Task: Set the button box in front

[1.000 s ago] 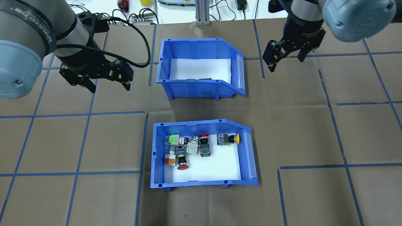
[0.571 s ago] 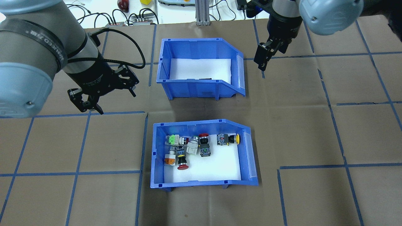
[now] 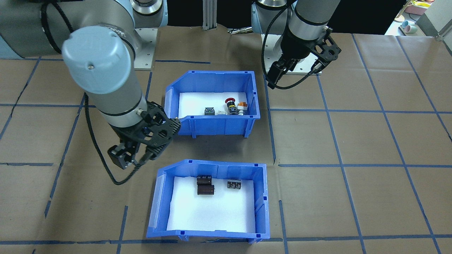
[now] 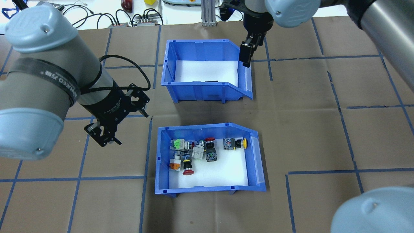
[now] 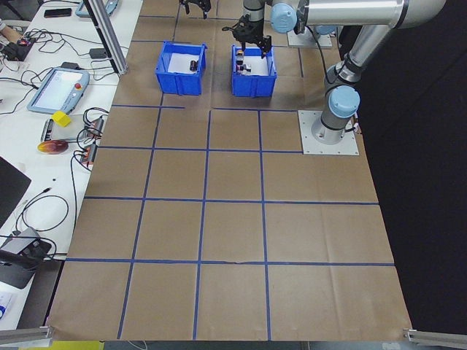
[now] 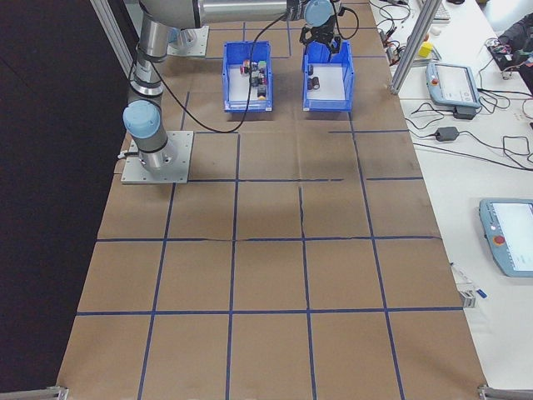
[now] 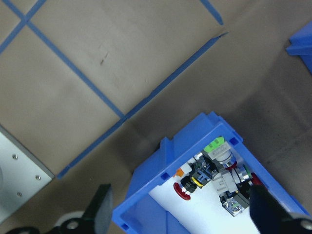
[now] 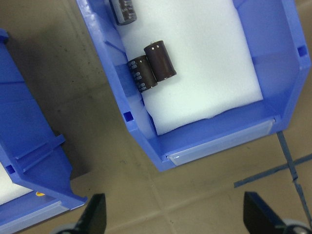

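My left gripper [image 4: 103,136], spread and empty, hovers over bare brown surface [image 4: 323,129] just left of the blue plastic button box [image 4: 161,168]. My right gripper [image 4: 246,55], fingers apart, hangs over the far blue capacitor bin's [image 4: 200,90] sloped end, whose near wall hides most of its contents.

Both arms were built of thick silver-grey tubes joined by pale blue-grey round caps, each cap bearing a small screw — the left arm [image 4: 48,87] carried a black band with white lettering near its wrist. Black wrist sections ended in black two-finger grippers with open, skeletal linkages, the left gripper [image 4: 106,134] and the right gripper [image 3: 129,155] alike, and a black braided cable [image 4: 129,63] looped from each wrist. Each arm rose from a blue-capped base joint on a square grey mounting plate [image 5: 328,133] bolted at its corners.
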`<state>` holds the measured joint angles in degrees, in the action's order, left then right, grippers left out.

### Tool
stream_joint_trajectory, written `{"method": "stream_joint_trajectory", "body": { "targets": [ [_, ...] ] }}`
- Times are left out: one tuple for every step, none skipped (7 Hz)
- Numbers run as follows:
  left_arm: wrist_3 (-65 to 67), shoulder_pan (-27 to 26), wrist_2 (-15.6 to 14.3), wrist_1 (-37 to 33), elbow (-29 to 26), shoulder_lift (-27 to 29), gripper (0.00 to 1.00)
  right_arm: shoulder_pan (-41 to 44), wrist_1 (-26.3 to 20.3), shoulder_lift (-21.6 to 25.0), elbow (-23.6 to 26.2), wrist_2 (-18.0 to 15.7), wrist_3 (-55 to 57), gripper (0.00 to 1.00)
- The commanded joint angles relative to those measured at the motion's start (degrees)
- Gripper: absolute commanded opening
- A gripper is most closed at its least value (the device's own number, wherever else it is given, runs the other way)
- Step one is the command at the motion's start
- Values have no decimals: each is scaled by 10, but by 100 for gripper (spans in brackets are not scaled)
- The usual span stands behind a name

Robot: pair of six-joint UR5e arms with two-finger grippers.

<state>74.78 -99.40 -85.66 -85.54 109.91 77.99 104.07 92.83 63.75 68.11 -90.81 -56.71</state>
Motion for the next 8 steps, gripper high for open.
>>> {"method": "stream_joint_trajectory", "body": {
  "targets": [
    [220,-59,3,6,12,-13,99,32,1,-21,-8,4,-103,100],
    [296,-76,2,6,25,-14,99,57,2,-31,-8,5,-100,100],
    [311,-94,1,27,52,-27,99,81,33,-47,-9,5,-101,100],
    [318,-100,2,98,98,-32,99,102,72,-64,-8,3,-99,100],
    [362,-112,10,182,161,-37,99,111,90,-82,-5,0,-99,100],
    [401,-131,32,260,207,-38,99,111,120,-98,2,-1,-99,100],
    [409,-147,34,282,216,-35,99,111,128,-107,13,-2,-100,100],
    [414,-163,35,282,217,-34,99,108,163,-108,42,-2,-100,100]
  ]
}}
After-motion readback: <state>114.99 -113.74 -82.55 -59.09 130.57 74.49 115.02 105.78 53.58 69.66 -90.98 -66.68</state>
